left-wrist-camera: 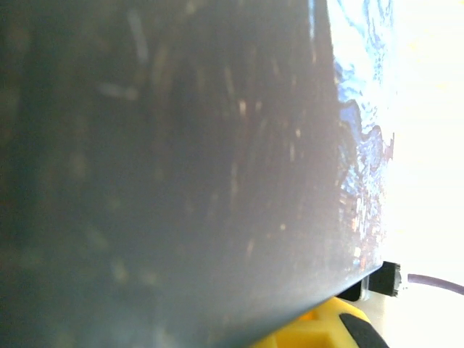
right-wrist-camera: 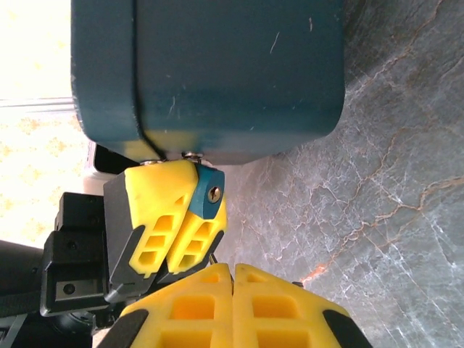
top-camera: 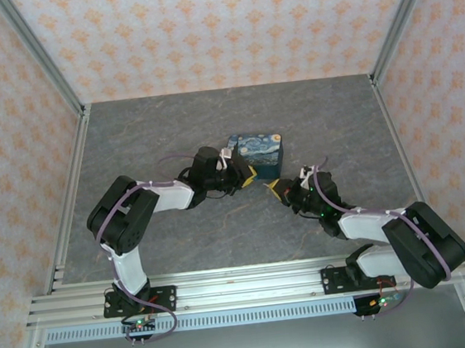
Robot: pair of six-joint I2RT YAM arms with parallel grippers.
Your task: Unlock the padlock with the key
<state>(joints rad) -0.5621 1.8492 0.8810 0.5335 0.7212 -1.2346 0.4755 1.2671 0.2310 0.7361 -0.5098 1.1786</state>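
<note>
The tiny teal-blue padlock (right-wrist-camera: pixel 211 193), its round keyhole facing the right wrist camera, is pinched in the left gripper (right-wrist-camera: pixel 181 181) at the lower edge of the dark-blue starry-print box (right-wrist-camera: pixel 217 72). Just beside it, the right gripper (right-wrist-camera: pixel 232 272) is clenched. The grey marbled tabletop (right-wrist-camera: pixel 377 217) lies bare alongside.

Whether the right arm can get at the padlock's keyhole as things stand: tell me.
Probably yes. The left jaws clamp the padlock at the edge of the box, its keyhole turned toward the shut right jaws close by, with nothing between them.
</note>
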